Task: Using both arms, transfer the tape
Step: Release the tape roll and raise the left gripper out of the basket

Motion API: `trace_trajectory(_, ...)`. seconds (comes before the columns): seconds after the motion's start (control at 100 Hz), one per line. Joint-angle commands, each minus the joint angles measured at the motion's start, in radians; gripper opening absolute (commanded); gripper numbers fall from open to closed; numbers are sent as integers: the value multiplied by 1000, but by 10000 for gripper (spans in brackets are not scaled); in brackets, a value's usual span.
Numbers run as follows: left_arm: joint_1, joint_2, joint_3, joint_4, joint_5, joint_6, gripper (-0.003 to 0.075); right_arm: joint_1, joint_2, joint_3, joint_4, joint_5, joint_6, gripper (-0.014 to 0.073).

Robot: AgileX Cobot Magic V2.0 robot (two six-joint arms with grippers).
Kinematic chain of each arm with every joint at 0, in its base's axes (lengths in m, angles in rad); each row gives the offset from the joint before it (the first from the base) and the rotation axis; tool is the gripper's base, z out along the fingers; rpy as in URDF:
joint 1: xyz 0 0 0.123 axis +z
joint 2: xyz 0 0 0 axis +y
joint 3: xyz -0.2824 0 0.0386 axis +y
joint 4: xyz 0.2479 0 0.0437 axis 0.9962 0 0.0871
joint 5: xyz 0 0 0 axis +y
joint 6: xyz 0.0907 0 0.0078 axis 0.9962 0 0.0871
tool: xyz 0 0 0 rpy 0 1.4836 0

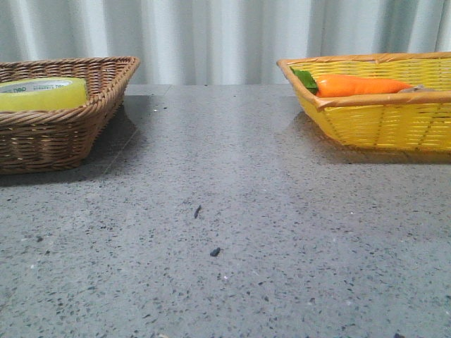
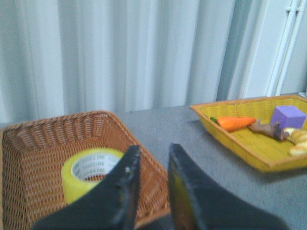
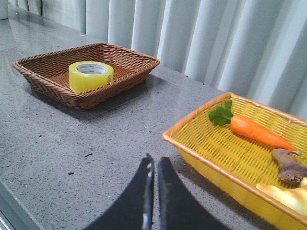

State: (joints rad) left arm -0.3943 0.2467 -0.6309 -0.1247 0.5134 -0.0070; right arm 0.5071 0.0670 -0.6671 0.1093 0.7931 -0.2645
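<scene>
Left wrist view, left hand [image 2: 152,160] hovering parted short of tape [image 2: 88,172], right hand [image 3: 153,168] seemingly clenched.

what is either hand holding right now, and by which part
Nothing is held. The left hand hovers with its fingers slightly apart and empty, the right hand is nearly closed on nothing, and the tape lies untouched in the brown basket.
</scene>
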Motion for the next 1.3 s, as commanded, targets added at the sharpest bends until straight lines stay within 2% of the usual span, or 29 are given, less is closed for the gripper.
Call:
trace_trajectory(0.0,-8,-29,16,-15,-20,-7,-19,-2,12,-19,-10,-75,-1,-46)
trace_trajectory(0.62,-8,-31,24,-69,-3,-7,-20,-2,12,-19,-10,-75,-1,-46)
trace_trajectory(0.7,-8,-31,28,21,3,27,-20,-2,12,-19,-10,-75,-1,-46)
trace_trajectory(0.78,23,-55,100,140,-36,27,-20,-2,12,-19,-10,-75,-1,-46)
trace_trajectory(0.85,81,-78,205,198,-133,27,-20,-2,12,-19,-10,-75,-1,-46)
trace_trajectory(0.97,193,-169,412,205,-384,27,-20,-2,12,-19,-10,-75,-1,-46)
trace_trajectory(1.04,245,-233,511,159,-466,27,-20,-2,12,-19,-10,-75,-1,-46)
trace_trajectory(1.17,289,-279,613,78,-468,27,-20,-2,12,-19,-10,-75,-1,-46)
trace_trajectory(1.29,289,-279,644,79,-413,27,-20,-2,12,-19,-10,-75,-1,-46)
